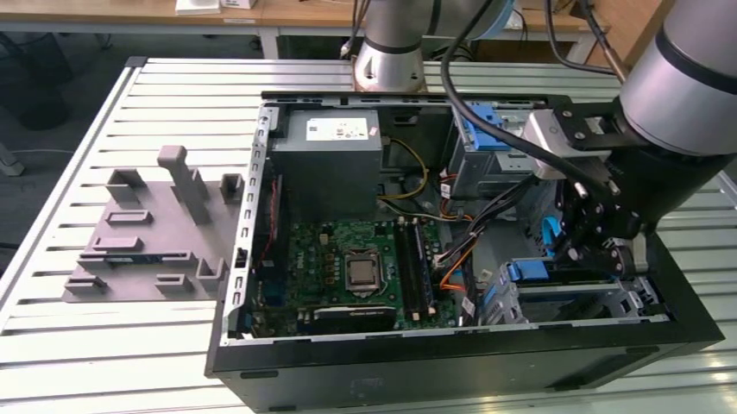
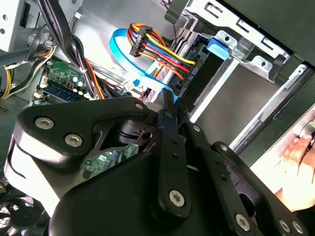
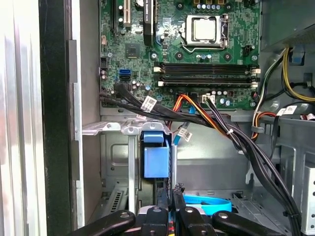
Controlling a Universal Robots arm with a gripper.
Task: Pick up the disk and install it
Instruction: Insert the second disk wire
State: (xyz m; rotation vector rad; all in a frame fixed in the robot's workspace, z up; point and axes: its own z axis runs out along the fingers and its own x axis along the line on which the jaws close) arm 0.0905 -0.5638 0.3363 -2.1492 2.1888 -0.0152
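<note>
A: Where is the tool [image 1: 599,250] in the exterior view?

B: At the right of the frame, lowered into the open black computer case [image 1: 461,362], just above the grey metal drive bay [image 1: 576,297] in the lower right corner.

A: And the silver-grey hard drive with blue carrier rails?

B: Its blue end handle [image 3: 156,161] stands in the bay slot, at the lower centre of the first wrist view; the exterior view gives a blue edge [image 1: 532,270] there.

A: Is the tool gripping it?

B: Its black fingers [image 3: 177,216] sit close together below the handle. Whether they touch it, I cannot tell.

A: Anything else?

B: The second wrist view adds a hand [image 2: 298,157] at the right edge. The exterior view adds a grey plastic stand with upright posts [image 1: 155,233] on the slatted metal surface [image 1: 173,103], at left.
</note>
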